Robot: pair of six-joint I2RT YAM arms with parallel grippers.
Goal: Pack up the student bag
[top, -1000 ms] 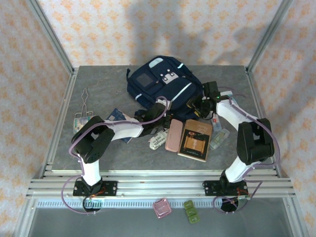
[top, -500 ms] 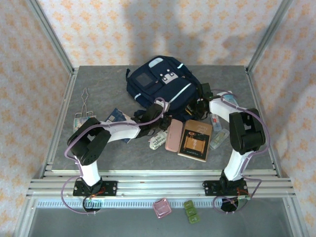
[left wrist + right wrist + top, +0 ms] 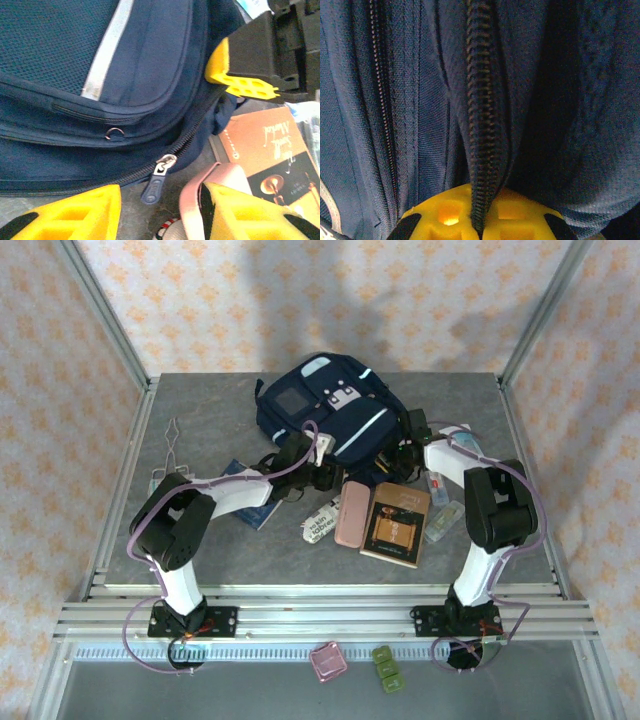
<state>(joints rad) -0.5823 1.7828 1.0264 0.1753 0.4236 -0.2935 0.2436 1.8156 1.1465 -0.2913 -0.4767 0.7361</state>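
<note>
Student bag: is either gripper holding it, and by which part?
The right gripper is shut on the student bag, pinching its fabric along a zipper track. The left gripper is open beside a zipper pull, holding nothing.

You had soft, even overhead light in the top view: the table (image 3: 200, 530) was evenly lit, broad faint shadows lay across the back wall (image 3: 330, 295), and a short dark one hugged the bag (image 3: 330, 410). Your left wrist view was bright but hazy, its yellow fingers (image 3: 75, 215) blurred at the near edge. Your right wrist view was dim, with the weave sharp and the right side sinking into shadow.
</note>
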